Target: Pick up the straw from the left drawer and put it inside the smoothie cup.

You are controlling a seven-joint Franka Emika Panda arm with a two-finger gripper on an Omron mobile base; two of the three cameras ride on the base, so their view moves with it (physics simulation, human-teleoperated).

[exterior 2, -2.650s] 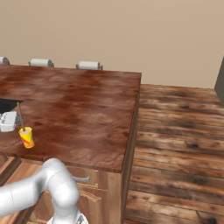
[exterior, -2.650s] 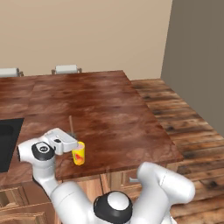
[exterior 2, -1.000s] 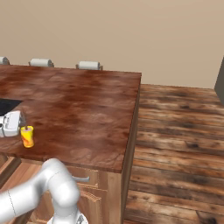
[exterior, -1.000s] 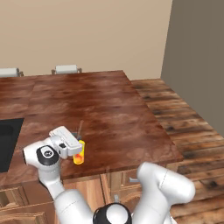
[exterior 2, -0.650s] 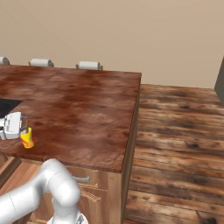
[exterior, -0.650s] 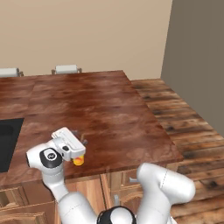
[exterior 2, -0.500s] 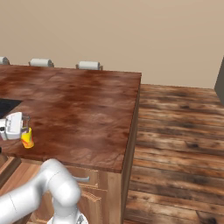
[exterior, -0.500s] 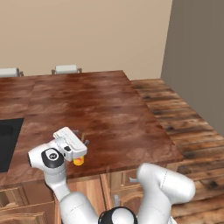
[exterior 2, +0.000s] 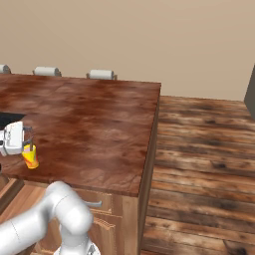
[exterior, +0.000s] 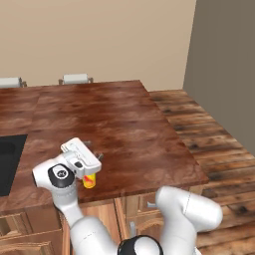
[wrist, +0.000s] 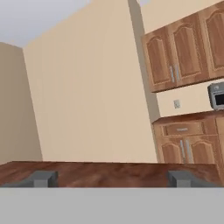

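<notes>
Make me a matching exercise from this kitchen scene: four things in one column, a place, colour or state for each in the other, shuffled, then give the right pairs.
Things:
1. smoothie cup
2. tool
3. countertop
4. wall cabinets

Descriptions:
A. open, fingers spread wide
B. yellow, near the counter's front edge
C. mounted high, arched wooden doors
D. reddish-brown wood surface

Pairs: 1-B, 2-A, 3-D, 4-C

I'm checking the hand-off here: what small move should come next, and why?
Probably lift the hand straight up and away. Its fingers stand wide apart with nothing between them, and it sits right over the yellow smoothie cup, so a sideways pull might tip the cup.
</notes>
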